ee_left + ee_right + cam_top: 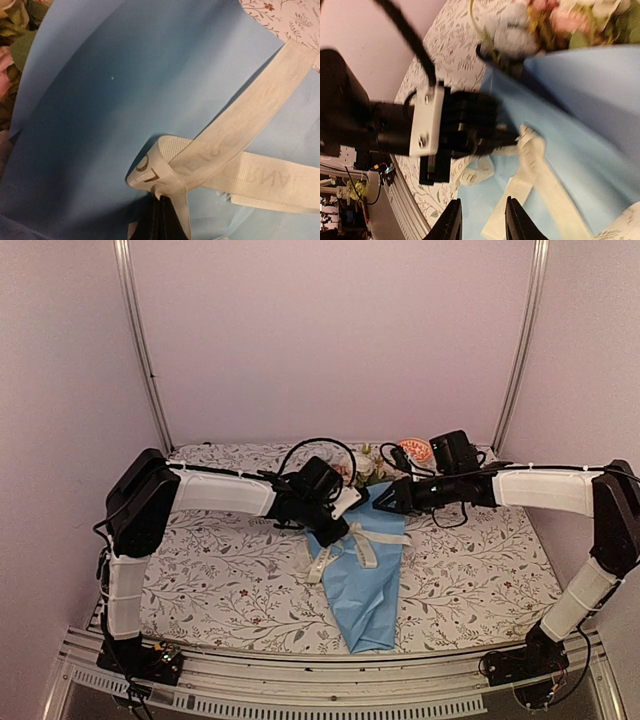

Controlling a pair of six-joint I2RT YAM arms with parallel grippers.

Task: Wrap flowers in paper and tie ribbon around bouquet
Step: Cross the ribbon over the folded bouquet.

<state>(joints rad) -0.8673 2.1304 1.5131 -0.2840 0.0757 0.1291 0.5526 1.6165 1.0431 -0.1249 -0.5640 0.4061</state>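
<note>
Top external: flowers [365,468] are wrapped in paper [366,600], ribbon [366,542] knotted; only tightening seems left. The ribbon is pinched by left gripper [341,524]; right gripper [377,502] is held open.

Blue-paper bouquet [365,590] lying flat, blooms [365,468] far end, cream ribbon [385,536] knotted.

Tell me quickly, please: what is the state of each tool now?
Left tool: closed on the ribbon.
Right tool: open, holding nothing.
</note>
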